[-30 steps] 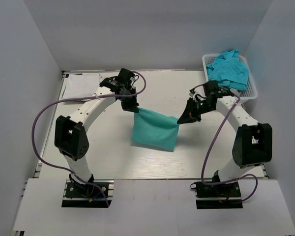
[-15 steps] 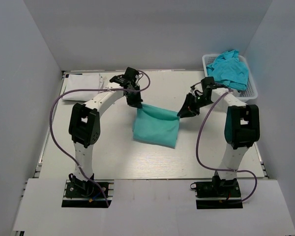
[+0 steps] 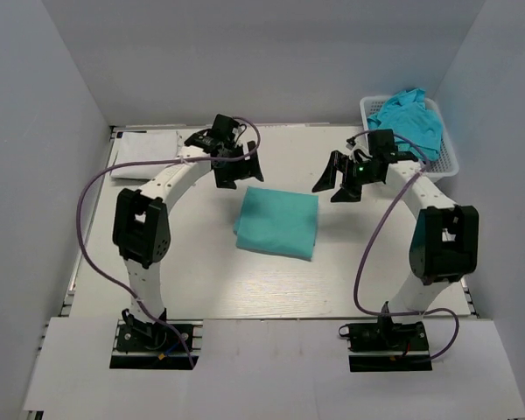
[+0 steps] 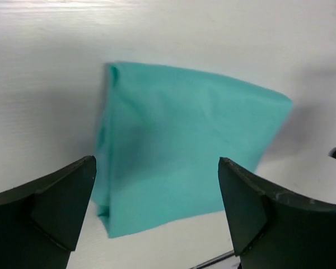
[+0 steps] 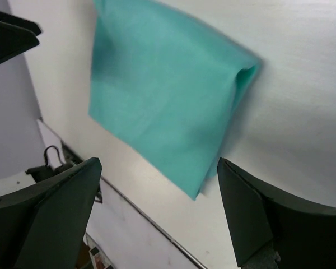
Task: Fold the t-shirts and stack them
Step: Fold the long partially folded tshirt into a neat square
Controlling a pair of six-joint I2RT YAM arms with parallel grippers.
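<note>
A folded teal t-shirt (image 3: 277,222) lies flat in the middle of the table, with nothing holding it. My left gripper (image 3: 238,173) hovers open just beyond its far left corner. My right gripper (image 3: 335,184) hovers open off its far right corner. In the left wrist view the teal t-shirt (image 4: 185,151) lies beyond the wide-spread left gripper (image 4: 157,207). The right wrist view shows the same t-shirt (image 5: 168,106) past the open right gripper (image 5: 157,213). A folded white t-shirt (image 3: 144,147) rests at the back left. More teal t-shirts (image 3: 407,122) are heaped in the basket.
The white lattice basket (image 3: 449,164) stands at the back right corner, close behind the right arm. Grey walls enclose the table on three sides. Purple cables loop from both arms over the table's sides.
Both grippers opened and let go of the teal t-shirt's far corners, then drew back. The cloth dropped and now lies flat as a folded rectangle.
</note>
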